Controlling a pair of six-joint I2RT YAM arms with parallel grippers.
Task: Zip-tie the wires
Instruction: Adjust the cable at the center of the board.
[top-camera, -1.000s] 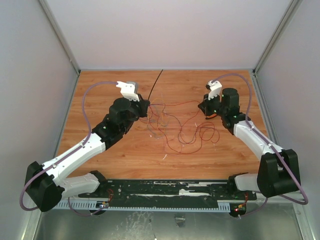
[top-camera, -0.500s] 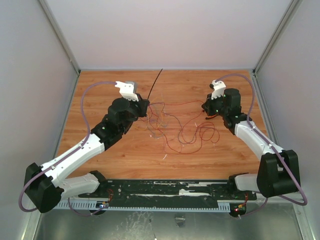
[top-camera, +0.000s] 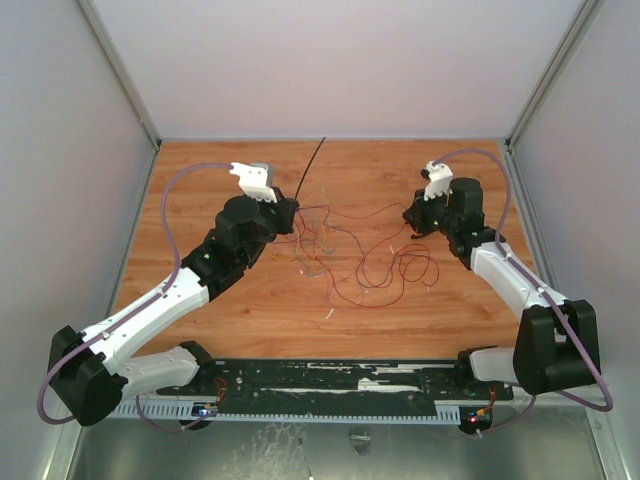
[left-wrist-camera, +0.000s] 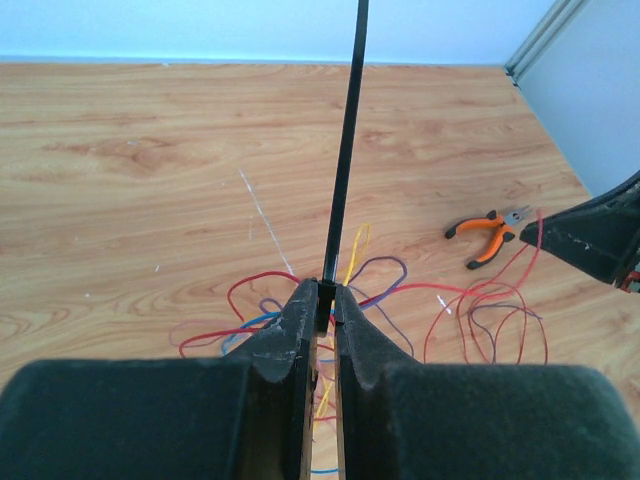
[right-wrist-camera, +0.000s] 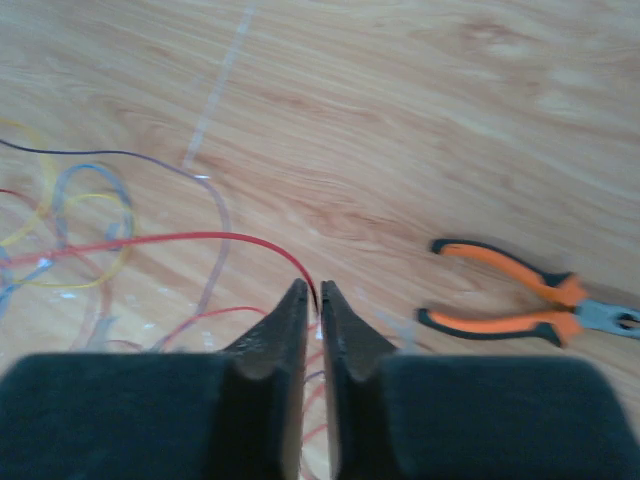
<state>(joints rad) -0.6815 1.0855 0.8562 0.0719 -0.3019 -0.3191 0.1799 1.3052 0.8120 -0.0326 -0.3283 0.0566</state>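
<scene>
The wires (top-camera: 350, 255) lie as a loose tangle of red, dark and purple strands on the wooden table (top-camera: 240, 300) between my two arms. My left gripper (top-camera: 295, 215) sits at the tangle's left edge, shut on the zip tie (top-camera: 311, 165), a black strip that slants up and away toward the back. In the left wrist view the zip tie (left-wrist-camera: 345, 150) rises straight out of the left gripper (left-wrist-camera: 326, 292), above the wires (left-wrist-camera: 400, 290). My right gripper (right-wrist-camera: 314, 292) is shut partway along one red wire (right-wrist-camera: 180, 240); it stands at the tangle's right edge as the right gripper (top-camera: 408, 215).
Orange-handled pliers (right-wrist-camera: 520, 300) lie on the wood just right of the right gripper, and show in the left wrist view as the pliers (left-wrist-camera: 490, 228). Grey walls enclose the table on the left, back and right. A black cable rail (top-camera: 330, 385) runs along the near edge.
The right wrist has shifted slightly to the right and back with the red wire in its jaws. The left arm and the zip tie have not moved.
</scene>
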